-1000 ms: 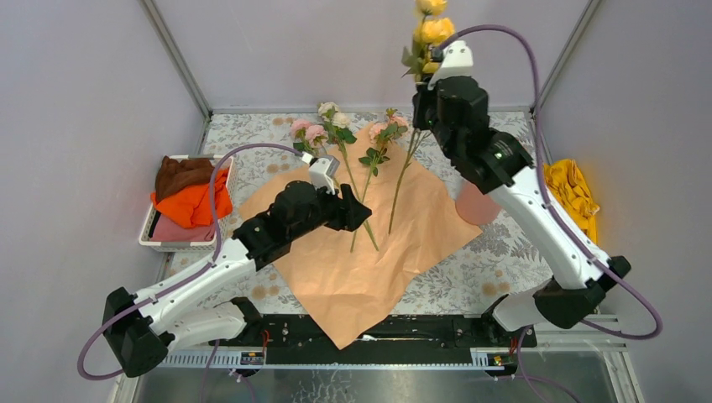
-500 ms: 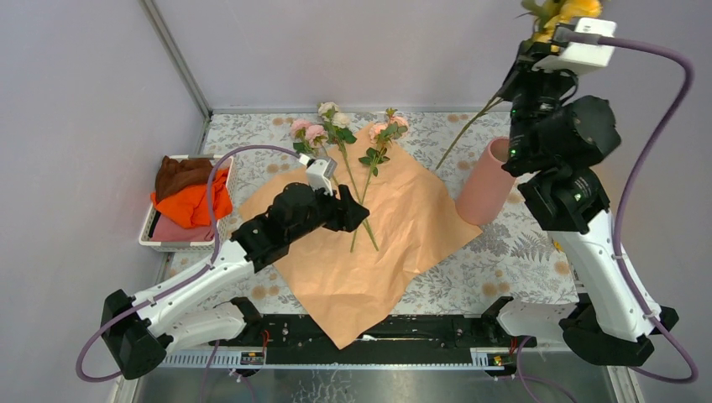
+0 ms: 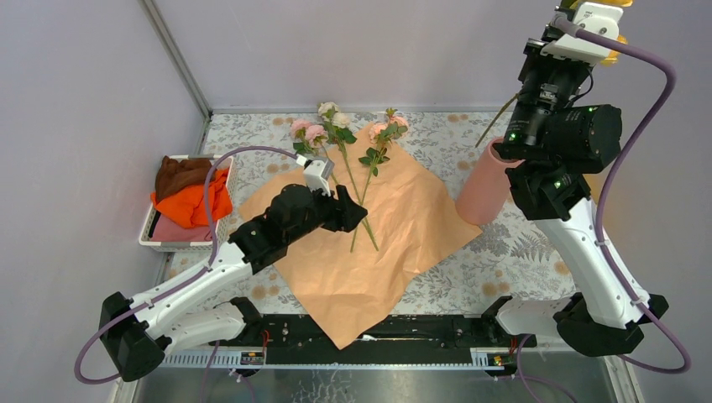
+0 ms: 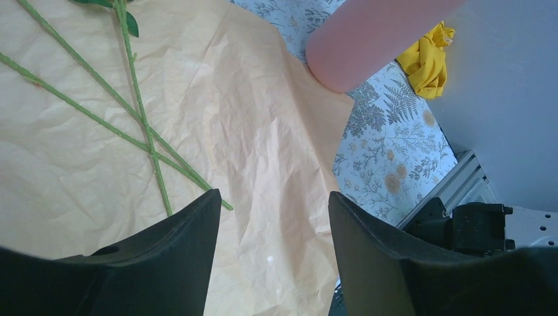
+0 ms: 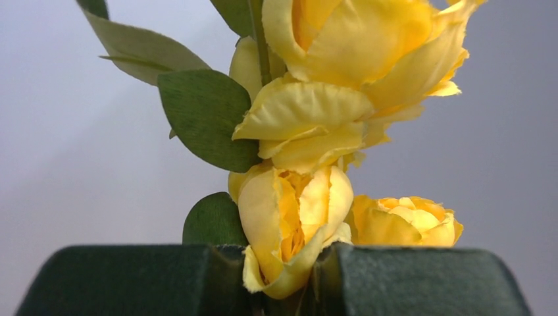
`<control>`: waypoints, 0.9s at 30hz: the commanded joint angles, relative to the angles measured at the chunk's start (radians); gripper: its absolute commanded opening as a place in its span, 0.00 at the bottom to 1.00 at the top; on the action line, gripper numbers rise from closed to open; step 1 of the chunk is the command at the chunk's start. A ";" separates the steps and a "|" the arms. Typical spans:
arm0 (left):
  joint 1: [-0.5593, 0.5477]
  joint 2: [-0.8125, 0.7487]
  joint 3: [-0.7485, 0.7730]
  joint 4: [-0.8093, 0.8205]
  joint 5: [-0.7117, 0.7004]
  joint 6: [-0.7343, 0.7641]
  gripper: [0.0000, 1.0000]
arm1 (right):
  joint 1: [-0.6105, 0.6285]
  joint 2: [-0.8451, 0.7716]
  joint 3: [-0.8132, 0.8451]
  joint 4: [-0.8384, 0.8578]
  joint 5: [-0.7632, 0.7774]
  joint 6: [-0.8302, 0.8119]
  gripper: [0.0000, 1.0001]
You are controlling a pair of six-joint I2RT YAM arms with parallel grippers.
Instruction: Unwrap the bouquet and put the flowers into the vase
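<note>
Grey-walled booth, floral-patterned table, peach wrapping paper spread flat at centre. Right claw raised high above upright vase, pinched narrowly on yellow flowers just below the blooms. Stem slanting down and leftward, lower tip near the vase mouth; inside or outside not determinable. Judged: tip to be centred over mouth before lowering. Left claw spread wide, empty, over stem ends of pink and white flowers lying lengthwise on the paper.

Lab booth: grey panels, aluminium frame
</note>
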 commanded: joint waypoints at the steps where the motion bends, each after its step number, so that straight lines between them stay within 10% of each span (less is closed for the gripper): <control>1: -0.006 -0.016 -0.014 0.021 -0.025 0.005 0.68 | -0.006 -0.007 0.000 0.146 0.026 -0.132 0.00; 27: -0.007 -0.024 -0.042 0.044 -0.046 0.007 0.68 | -0.196 0.083 -0.060 0.107 -0.053 -0.097 0.00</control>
